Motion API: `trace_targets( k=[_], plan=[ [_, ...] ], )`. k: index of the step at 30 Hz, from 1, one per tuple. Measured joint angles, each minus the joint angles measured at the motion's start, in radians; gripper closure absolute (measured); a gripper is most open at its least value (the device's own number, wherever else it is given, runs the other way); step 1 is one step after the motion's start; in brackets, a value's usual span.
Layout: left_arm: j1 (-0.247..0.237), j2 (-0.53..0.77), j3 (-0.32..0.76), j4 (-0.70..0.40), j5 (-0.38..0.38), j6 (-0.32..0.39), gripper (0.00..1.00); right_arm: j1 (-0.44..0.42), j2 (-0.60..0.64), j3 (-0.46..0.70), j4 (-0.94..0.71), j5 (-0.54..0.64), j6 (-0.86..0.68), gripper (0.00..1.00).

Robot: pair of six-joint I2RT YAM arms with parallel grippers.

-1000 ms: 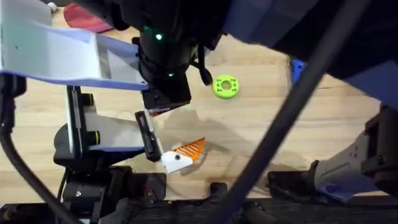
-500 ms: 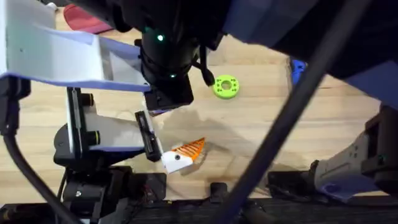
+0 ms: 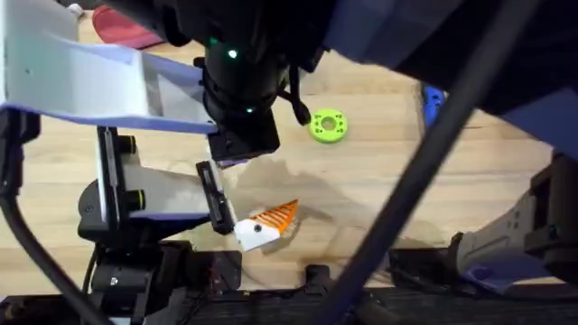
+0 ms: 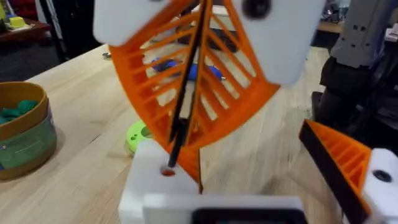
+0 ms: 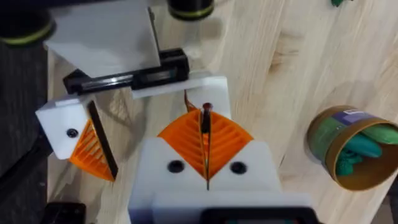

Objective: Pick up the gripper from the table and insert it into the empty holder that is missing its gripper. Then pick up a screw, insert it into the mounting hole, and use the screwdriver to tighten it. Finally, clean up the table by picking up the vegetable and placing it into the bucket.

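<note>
R gripper point(image 5: 205, 117): orange ribbed pads pressed flat together, closed on what looks like a small dark-red screw point(image 5: 206, 109) at the tips. L gripper: can't tell state.

Tips sit right over the white mount block point(image 5: 210, 87) on the black rail point(image 5: 127, 76). In the L wrist view a hole point(image 4: 168, 171) w/ a reddish spot lies just under them, prob the mounting hole.

Step in hand, my read: seating the screw. Do it well by keeping the screw upright, lining it up w/ the hole, going down slow and not letting go till it stands alone. Risk is a tilted screw that drops.

Mounted fingertip point(image 3: 269, 218): orange wedge, ribbed, dark edge, on smooth white plastic. Can't tell if the 2nd one is seated.

Overhead: green disc point(image 3: 327, 125) at 1 o'clock of that fingertip, screwdriver point(image 3: 432, 96) at 2 o'clock of the disc, blue, mostly hidden. Bucket point(image 5: 329, 140): round, tan w/ green band, teal-green stuff inside. Bench point(image 3: 361, 190): pale wood grain.
</note>
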Motion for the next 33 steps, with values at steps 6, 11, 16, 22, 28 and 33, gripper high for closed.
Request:
trace_targets(
  k=[6, 11, 16, 22, 28, 33],
  plan=[
    [0.0, 0.0, 0.0, 0.0, 0.0, 0.0, 0.013, 0.0, 0.0, 0.0, 0.013, 0.0, 0.0, 0.995],
    [0.0, 0.0, 0.0, 0.0, 0.0, 0.0, 0.013, 0.0, 0.0, 0.0, 0.017, 0.0, 0.0, 0.995],
    [0.0, 0.0, 0.0, 0.0, 0.0, 0.0, 0.013, 0.0, 0.0, 0.0, 0.016, 0.0, 0.0, 0.995],
    [0.0, 0.0, 0.0, 0.0, 0.0, 0.0, 0.013, 0.0, 0.0, 0.0, 0.0, 0.0, 0.0, 0.995],
    [0.0, 0.0, 0.0, 0.0, 0.0, 0.0, 0.013, 0.0, 0.0, 0.0, 0.007, 0.0, 0.0, 0.995],
    [0.0, 0.0, 0.0, 0.0, 0.0, 0.0, 0.013, 0.0, 0.0, 0.0, 0.007, 0.0, 0.0, 0.995]
  ],
)
